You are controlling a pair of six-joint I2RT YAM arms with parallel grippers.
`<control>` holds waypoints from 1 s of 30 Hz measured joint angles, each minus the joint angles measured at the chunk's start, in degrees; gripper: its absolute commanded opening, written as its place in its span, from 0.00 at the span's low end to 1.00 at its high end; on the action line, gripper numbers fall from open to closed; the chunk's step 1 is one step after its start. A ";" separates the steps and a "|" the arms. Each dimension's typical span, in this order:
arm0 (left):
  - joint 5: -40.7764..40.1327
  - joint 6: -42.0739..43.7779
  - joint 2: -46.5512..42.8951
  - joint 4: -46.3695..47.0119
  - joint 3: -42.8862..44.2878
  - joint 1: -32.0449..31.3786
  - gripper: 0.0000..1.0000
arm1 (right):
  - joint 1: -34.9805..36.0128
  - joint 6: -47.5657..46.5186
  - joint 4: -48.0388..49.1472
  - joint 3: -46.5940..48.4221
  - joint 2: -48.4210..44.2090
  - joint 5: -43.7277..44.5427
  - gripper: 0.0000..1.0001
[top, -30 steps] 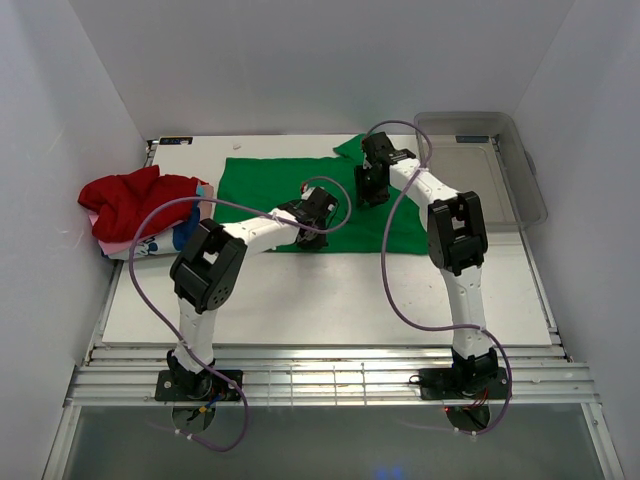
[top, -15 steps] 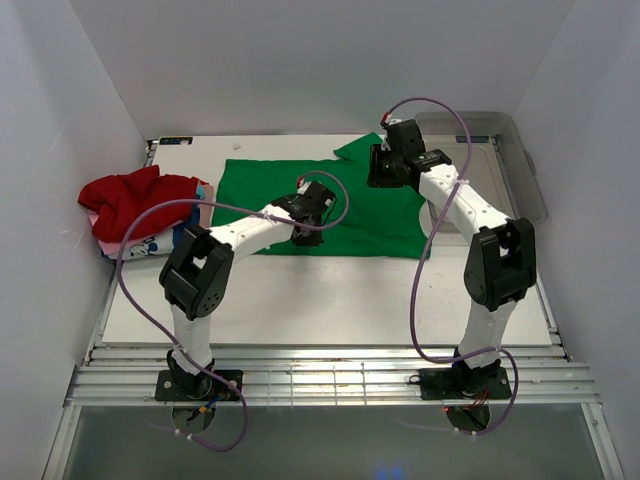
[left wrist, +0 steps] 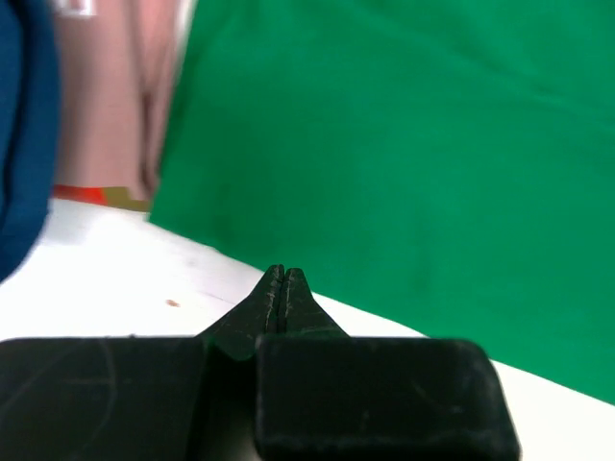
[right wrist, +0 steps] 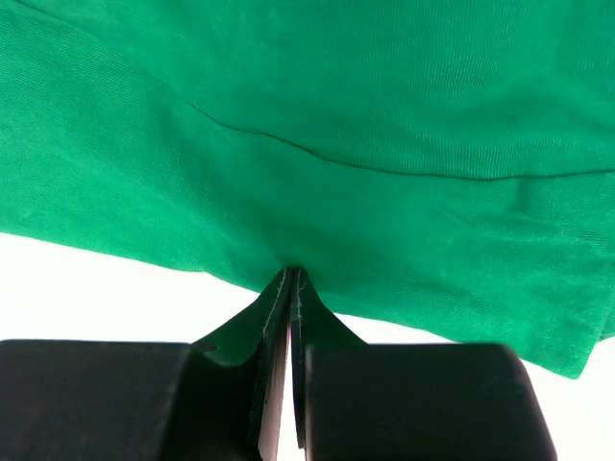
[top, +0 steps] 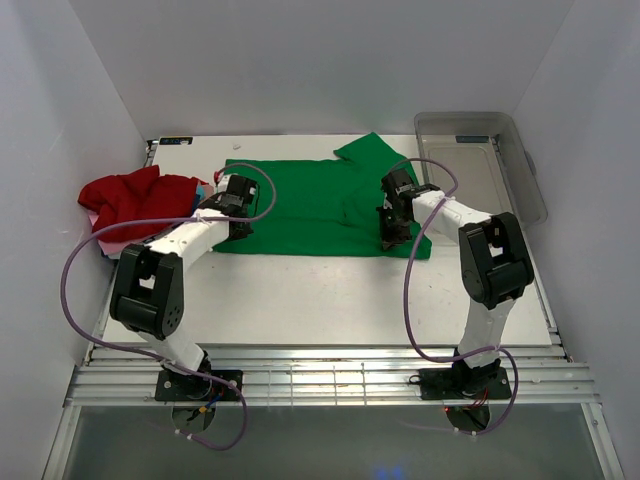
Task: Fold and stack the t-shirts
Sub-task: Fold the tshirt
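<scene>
Left tool [left wrist: 282,279] and right tool [right wrist: 290,279] both closed, the right seemingly pinching green t-shirt [top: 310,200] hem.

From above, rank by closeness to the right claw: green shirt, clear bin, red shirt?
1. The green t-shirt, its near hem at the right gripper.
2. The clear bin, back right corner.
3. The red t-shirt, far left edge.

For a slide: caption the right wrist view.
Right gripper, shut, tips at the green t-shirt's near edge over the table.
</scene>
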 measured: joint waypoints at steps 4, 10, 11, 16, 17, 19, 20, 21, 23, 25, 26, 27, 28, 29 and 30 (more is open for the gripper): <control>-0.20 2.45 1.79 1.51 -1.81 3.10 0.00 | 0.00 0.15 0.13 -0.26 0.17 0.02 0.08; 0.04 4.09 6.58 5.18 -2.64 3.80 0.00 | 0.00 0.33 0.11 -0.28 1.05 0.42 0.08; 0.04 4.20 6.91 5.68 -3.41 3.82 0.00 | 0.00 0.35 0.11 -0.35 1.18 0.44 0.08; -0.33 4.31 5.70 9.38 -7.32 3.85 0.00 | 0.00 0.50 0.09 -0.57 1.27 1.31 0.08; -0.37 4.26 5.53 9.94 -7.76 3.85 0.00 | 0.00 0.50 0.07 -0.57 1.31 1.51 0.08; -0.44 4.04 5.18 10.82 -8.48 3.82 0.00 | 0.00 0.50 0.04 -0.59 1.46 1.73 0.08; -0.42 3.74 4.85 11.37 -9.03 3.82 0.00 | 0.00 0.50 0.09 -0.66 1.46 1.75 0.08; -0.35 3.34 4.50 11.78 -9.64 3.82 0.00 | 0.00 0.50 0.13 -0.76 1.46 1.77 0.08; -0.15 2.36 3.32 13.35 -11.47 3.85 0.00 | 0.00 0.59 1.18 -1.90 0.85 1.77 0.08; 0.04 1.38 1.53 14.47 -13.79 3.93 0.00 | 0.00 0.79 2.78 -4.00 -0.50 1.77 0.08; 0.20 0.92 0.35 14.51 -15.08 3.98 0.00 | 0.00 0.81 3.37 -5.18 -1.38 1.79 0.08; 0.39 0.35 -0.76 14.25 -16.52 4.00 0.00 | 0.02 0.87 3.78 -6.38 -2.29 1.75 0.08; 0.50 0.07 -1.60 13.94 -16.96 4.00 0.00 | 0.11 0.90 3.98 -7.58 -3.17 1.75 0.08; 0.81 -0.33 -2.32 13.16 -17.33 4.00 0.00 | 0.15 0.98 4.31 -9.03 -4.20 1.70 0.08; 1.16 -0.68 -2.75 12.41 -17.51 4.00 0.00 | 0.26 1.03 4.66 -10.43 -5.33 1.70 0.08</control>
